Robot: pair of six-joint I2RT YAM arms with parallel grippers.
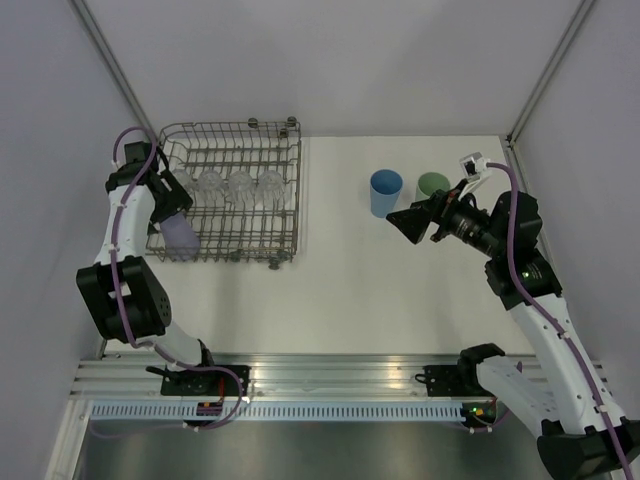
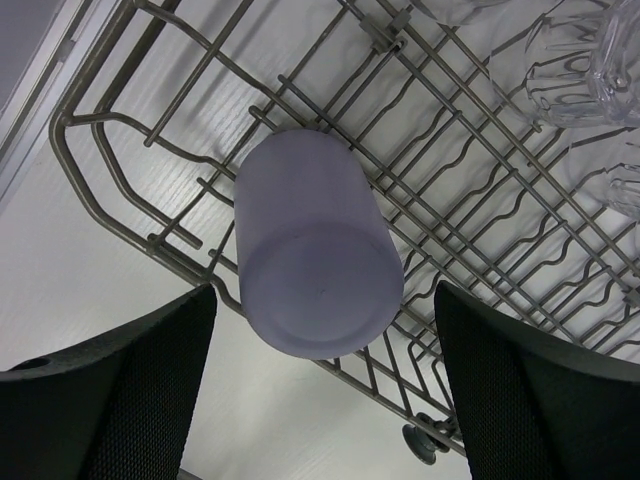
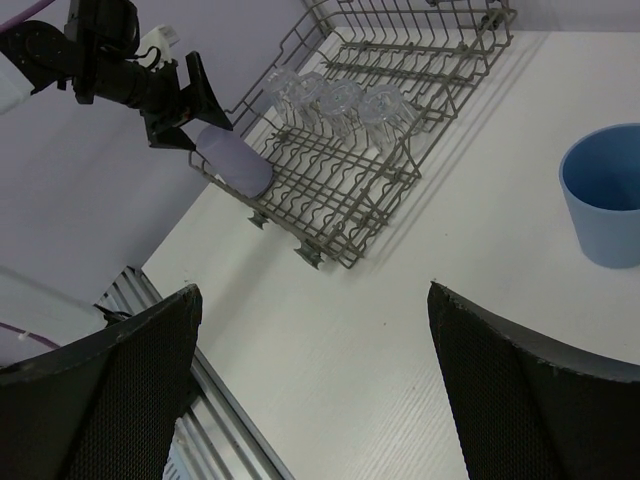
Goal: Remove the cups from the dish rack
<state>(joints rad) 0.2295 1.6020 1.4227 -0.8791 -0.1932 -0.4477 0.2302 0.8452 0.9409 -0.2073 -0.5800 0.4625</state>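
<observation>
The grey wire dish rack (image 1: 262,228) stands at the left of the table. A lilac cup (image 1: 181,238) lies tilted in its near left corner. Several clear cups (image 1: 240,185) stand in a row across its middle. My left gripper (image 1: 175,212) is open just above the lilac cup (image 2: 315,260), with its fingers (image 2: 110,400) on either side and apart from it. The blue cup (image 1: 386,192) and green cup (image 1: 432,185) stand on the table at the right. My right gripper (image 1: 410,222) is open and empty beside the blue cup (image 3: 605,205).
The rack (image 3: 370,130) shows far off in the right wrist view, with bare white table between it and the right gripper (image 3: 315,380). Grey walls close in the left, back and right sides. A metal rail runs along the near edge (image 1: 330,375).
</observation>
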